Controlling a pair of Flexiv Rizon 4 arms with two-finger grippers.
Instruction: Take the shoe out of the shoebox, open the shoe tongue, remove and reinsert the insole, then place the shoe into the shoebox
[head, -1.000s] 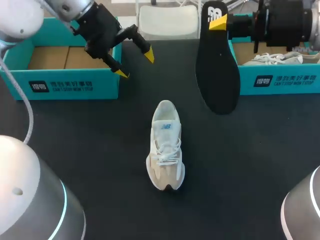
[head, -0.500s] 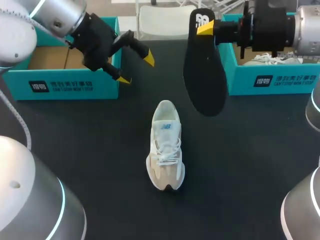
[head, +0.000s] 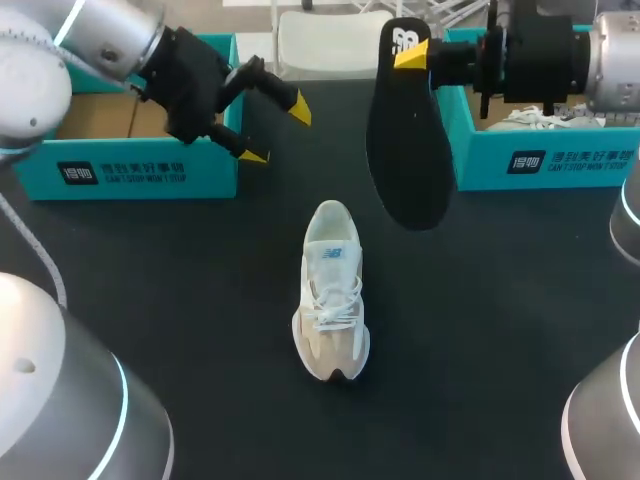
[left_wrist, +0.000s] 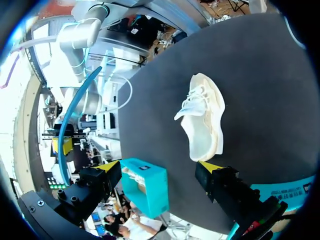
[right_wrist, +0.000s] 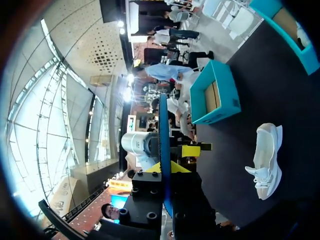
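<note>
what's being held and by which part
The right gripper pinches the black insole at its heel end; the left gripper is open, holding nothing.

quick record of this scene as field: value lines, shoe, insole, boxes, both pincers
table: black top
left shoebox: teal, open, no shoe visible inside
right shoebox: teal, open, holds a second shoe
shoe: pale sneaker, on its sole, mid-table, untouched
insole: black, out of the shoe, hanging above the table between the boxes
right pincer: shut on the insole's upper end
left pincer: open, empty, by the left shoebox's near corner
</note>
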